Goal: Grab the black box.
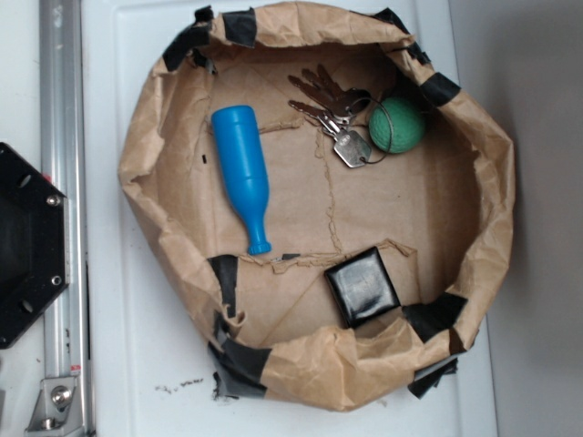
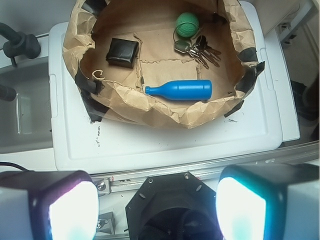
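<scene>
Approach step just beginning. Gripper [image 2: 157, 210] hovering high over robot base, well apart from paper basin [image 1: 146, 173], fingers spread wide, holding nothing. Black box [image 1: 363, 287] lying flat inside basin near taped wall, away from blue bottle [image 1: 242, 173]. Next move likely calling for travelling over box, descending, closing across flat sides.

box [image 1: 363, 286], bottle [image 1: 242, 172], keys [image 1: 330, 109], ball [image 1: 396, 124] inside paper basin [image 1: 155, 146]
</scene>
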Available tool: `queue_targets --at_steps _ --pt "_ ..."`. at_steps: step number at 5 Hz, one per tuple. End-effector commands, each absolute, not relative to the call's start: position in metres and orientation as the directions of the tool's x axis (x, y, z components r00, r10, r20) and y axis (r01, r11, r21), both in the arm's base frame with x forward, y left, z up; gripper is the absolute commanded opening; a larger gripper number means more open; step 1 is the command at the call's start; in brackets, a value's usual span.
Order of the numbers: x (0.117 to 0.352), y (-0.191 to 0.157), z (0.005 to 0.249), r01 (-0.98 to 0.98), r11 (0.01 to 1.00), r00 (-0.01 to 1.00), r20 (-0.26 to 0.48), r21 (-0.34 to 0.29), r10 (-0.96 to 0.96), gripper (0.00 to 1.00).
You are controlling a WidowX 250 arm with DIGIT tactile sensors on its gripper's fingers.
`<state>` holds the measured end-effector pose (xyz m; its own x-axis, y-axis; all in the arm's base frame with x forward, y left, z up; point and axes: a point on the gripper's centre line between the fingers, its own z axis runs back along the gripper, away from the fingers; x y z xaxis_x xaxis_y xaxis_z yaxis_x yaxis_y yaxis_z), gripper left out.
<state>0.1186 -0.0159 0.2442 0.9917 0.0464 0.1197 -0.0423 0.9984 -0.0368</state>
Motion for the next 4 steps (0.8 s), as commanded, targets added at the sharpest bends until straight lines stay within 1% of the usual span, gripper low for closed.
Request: queue_targets --at_steps 1,2,3,4 --pt "0.119 -0.016 0.244 -0.042 0.998 0.992 0.120 -0.037 0.046 1.00" --pt "0.157 -0.019 0.237 -0.102 0.995 0.985 0.140 -0.003 0.101 1.00" --pt "0.204 -0.017 0.229 -0.148 0.989 0.979 0.145 0.006 0.146 1.00" --pt "0.237 -0.012 0.214 -0.157 0.988 0.975 0.161 0.004 0.154 1.00"
